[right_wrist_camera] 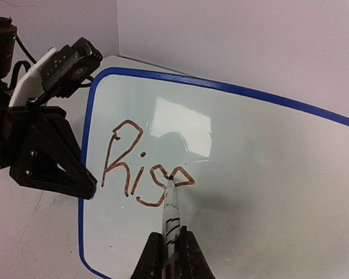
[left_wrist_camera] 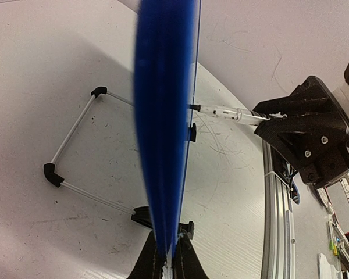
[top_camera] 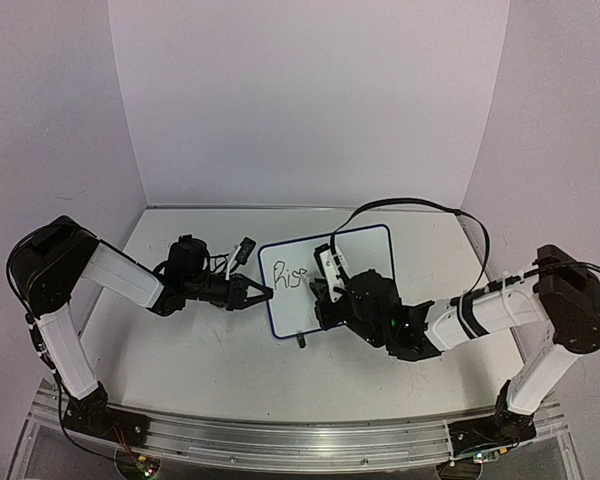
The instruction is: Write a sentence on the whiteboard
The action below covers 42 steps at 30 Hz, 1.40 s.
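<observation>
The whiteboard stands upright between the two grippers, its left edge pinched tight by the left gripper. The right gripper, clamped on a marker, is partway through the fourth letter of "Rise". The sentence looks barely begun, with later words unwritten.

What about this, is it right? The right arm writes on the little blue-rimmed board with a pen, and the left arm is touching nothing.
Not quite. The left gripper is touching something: the left wrist view shows it shut on the blue edge of the whiteboard. The rest is right: the right gripper writes on it with the pen.
</observation>
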Tool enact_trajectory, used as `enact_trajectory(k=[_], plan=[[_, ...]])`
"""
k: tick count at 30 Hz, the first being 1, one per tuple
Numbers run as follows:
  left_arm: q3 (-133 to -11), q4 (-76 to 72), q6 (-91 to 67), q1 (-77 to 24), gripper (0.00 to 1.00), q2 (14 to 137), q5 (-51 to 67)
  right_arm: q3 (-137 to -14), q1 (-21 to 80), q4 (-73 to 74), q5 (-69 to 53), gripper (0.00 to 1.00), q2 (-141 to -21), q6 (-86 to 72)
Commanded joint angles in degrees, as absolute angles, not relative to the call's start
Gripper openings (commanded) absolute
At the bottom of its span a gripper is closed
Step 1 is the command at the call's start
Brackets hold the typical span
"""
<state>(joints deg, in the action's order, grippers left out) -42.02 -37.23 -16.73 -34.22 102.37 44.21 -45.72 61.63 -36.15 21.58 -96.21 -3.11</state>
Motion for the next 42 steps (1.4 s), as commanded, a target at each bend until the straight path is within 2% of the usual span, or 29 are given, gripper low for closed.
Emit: enact_trajectory(k=[1, 36, 42], plan=[[-42.6, -32.4, -15.3, -33.9, 0.00, 101.7, 41.2, -44.6, 61.9, -33.4, 23.2, 0.00, -95.0, -4.1], [-42.6, -32.1, -15.3, -33.9, 0.00, 101.6, 41.0, -43.3, 62.5, -34.8, 29.2, 0.00, -93.0, -3.9], [-42.9, -32.1, -15.3, -33.9, 0.00, 102.0, 41.1, -36.7, 62.7, -43.9, 18.6, 0.00, -80.7, 1.1]])
